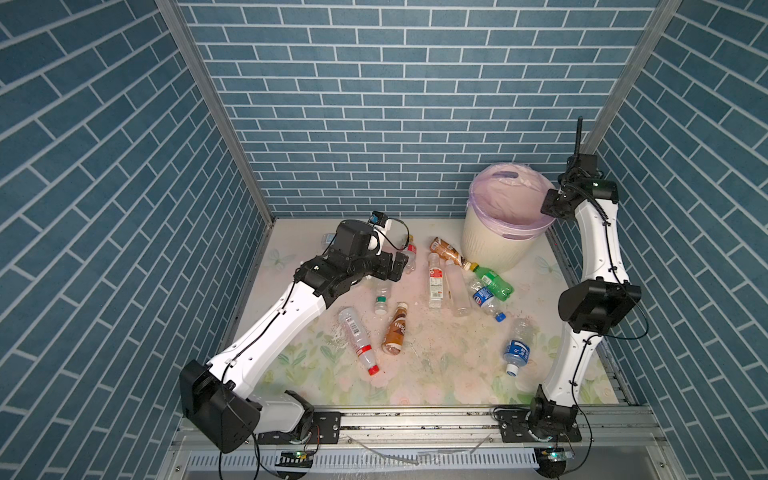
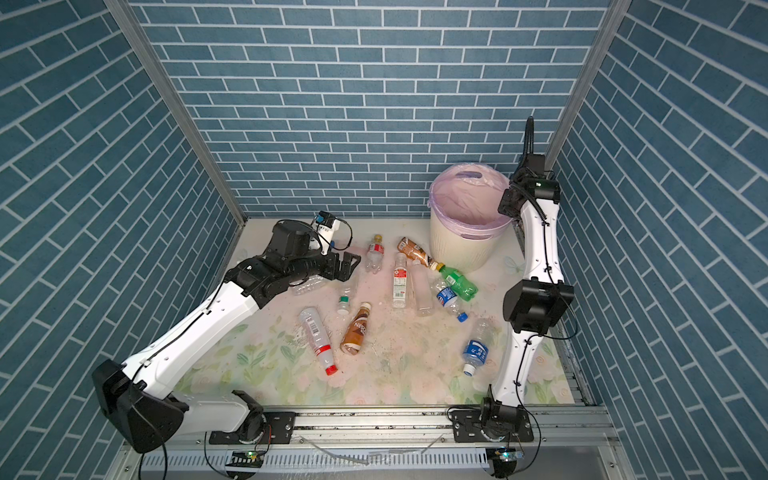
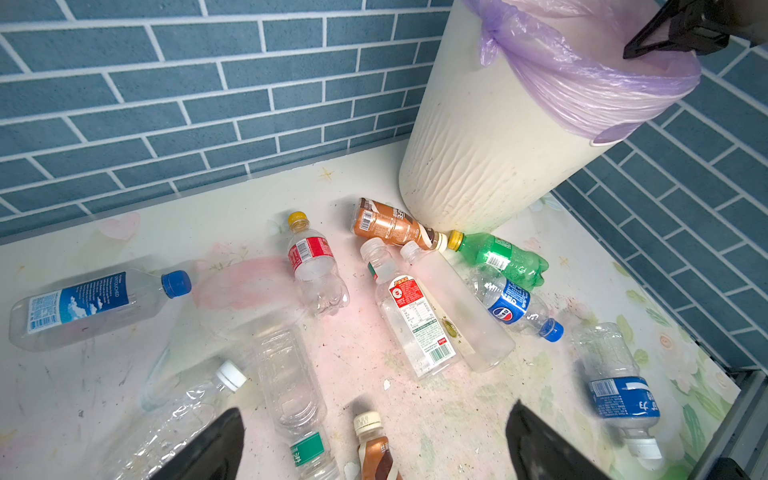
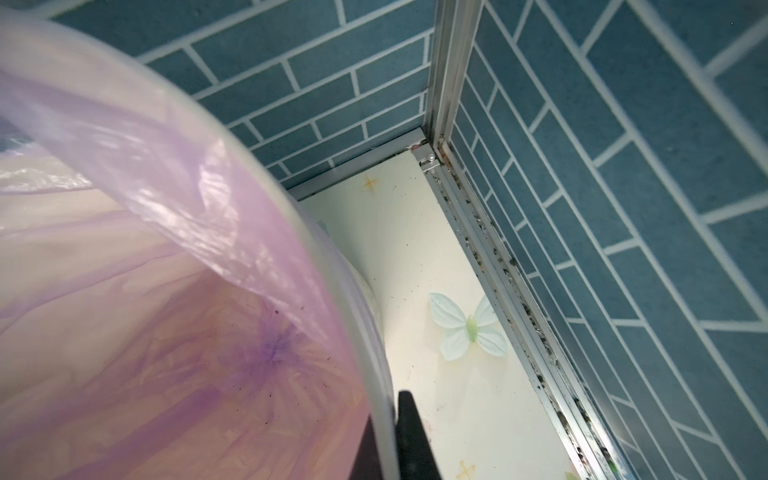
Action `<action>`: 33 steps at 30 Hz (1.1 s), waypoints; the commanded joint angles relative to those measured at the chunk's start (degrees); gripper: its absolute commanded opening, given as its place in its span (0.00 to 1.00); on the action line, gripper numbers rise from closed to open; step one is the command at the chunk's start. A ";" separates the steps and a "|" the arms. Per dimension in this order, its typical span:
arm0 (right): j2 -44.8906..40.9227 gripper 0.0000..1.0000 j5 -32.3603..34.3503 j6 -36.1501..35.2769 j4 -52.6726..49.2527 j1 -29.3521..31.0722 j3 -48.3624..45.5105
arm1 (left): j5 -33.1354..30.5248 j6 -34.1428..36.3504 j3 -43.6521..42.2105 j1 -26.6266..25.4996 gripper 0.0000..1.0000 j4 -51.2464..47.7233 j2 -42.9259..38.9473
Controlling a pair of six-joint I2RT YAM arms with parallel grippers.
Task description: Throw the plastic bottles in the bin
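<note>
— How far had it got with the bottles (image 1: pixel 435 286)?

— Not started, by my reckoning. I counted around a dozen, and every one lay on the bench (image 1: pixel 440 374); none showed inside the bin (image 1: pixel 490 245)

— Where was the bin?

— Upright in the far right corner of the bench. The right wrist view looked down into its lilac bag (image 4: pixel 124 291), and the part of the bottom that showed was bare

— And the arms?

— The right pincer (image 4: pixel 386 411) was pressed together on the bin's rim, one finger outside and one inside the bag. I judged it was pulling the bin along. The left pincer (image 3: pixel 374 409) was spread wide and held nothing; it hung above the bottles toward the far left of the bench

— Which lay nearest the bin?

— A brown bottle (image 1: pixel 444 248) and a green bottle (image 1: pixel 494 282), cap to cap at the foot of the bin, with clear ones just beside them. Others were scattered through the middle, a blue-label bottle (image 1: pixel 517 353) near the right edge and a blue-cap bottle (image 3: pixel 99 299) near the far left corner

— So what was left?

— All of it, as far as I could see: pick up each bottle, carry it over, drop it in
</note>
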 commanded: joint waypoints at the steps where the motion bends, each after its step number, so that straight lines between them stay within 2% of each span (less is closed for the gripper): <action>1: 2.10 0.00 -1.50 0.97 -2.05 1.60 2.66 | -1.20 1.29 1.50 -0.50 0.99 -1.54 0.36; 18: 5.93 0.00 -2.82 0.03 -2.50 8.37 3.95 | -1.93 1.02 1.91 -0.73 0.99 -2.28 0.88; 33: 8.15 0.00 -2.00 -1.38 -3.91 14.17 6.90 | -6.61 1.42 1.73 -0.71 0.99 -2.75 -0.04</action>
